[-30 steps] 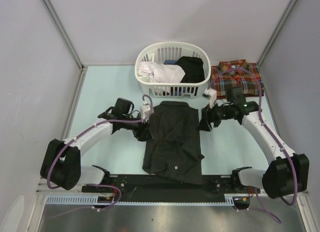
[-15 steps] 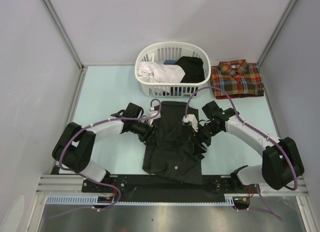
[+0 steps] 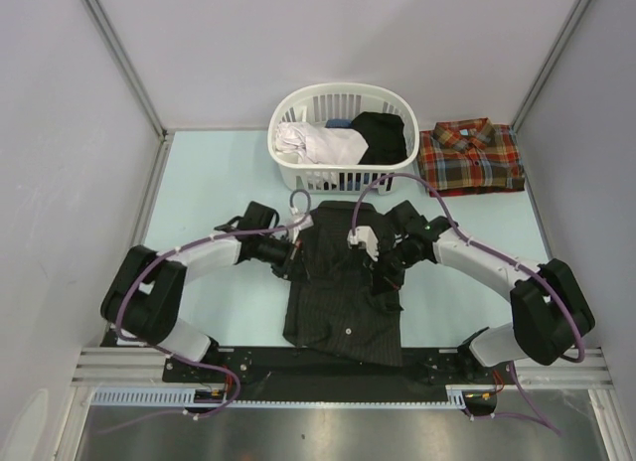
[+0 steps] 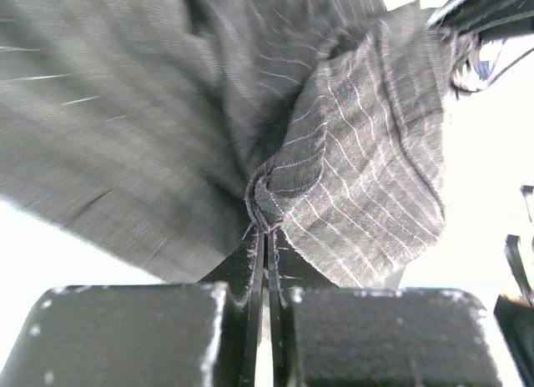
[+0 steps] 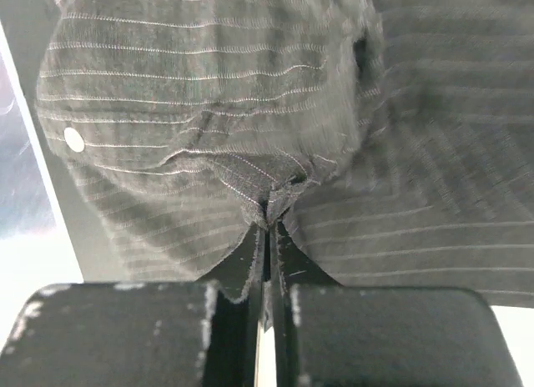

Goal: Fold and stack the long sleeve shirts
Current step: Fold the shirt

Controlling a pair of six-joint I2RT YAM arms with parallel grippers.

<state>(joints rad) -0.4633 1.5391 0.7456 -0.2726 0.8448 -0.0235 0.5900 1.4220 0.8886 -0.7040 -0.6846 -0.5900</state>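
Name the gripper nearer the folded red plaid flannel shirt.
Right. The right gripper sits diagonally left of the plaid shirt, on the black pinstriped shirt; left gripper lies farther left.

White basket of crumpled cloth at the table's far edge

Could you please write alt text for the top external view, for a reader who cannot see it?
The left gripper and right gripper are each shut on the dark pinstriped shirt, one on each side, as it lies on the pale table. Behind it stand a white laundry basket of clothes and a folded plaid shirt.
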